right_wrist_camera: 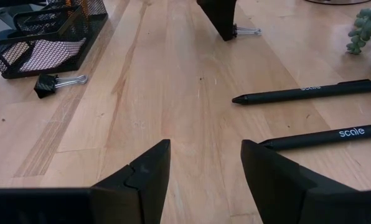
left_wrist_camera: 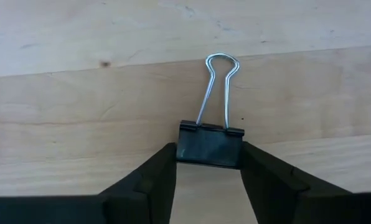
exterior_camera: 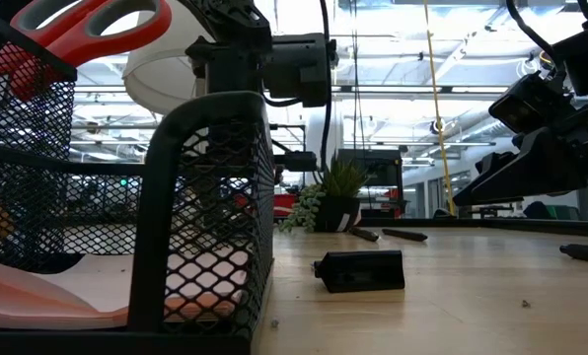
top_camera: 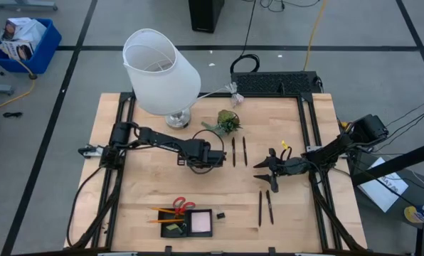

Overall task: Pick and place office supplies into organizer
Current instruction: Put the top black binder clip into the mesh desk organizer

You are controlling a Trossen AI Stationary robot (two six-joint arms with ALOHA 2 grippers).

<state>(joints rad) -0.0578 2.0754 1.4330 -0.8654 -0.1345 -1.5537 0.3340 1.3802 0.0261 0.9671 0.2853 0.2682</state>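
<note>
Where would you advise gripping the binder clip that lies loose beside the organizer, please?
Take the binder clip by its black body, from above, fingers across the body's flat sides. It lies flat on the table near the organizer; the thin wire handles pointing away offer little to hold.
</note>
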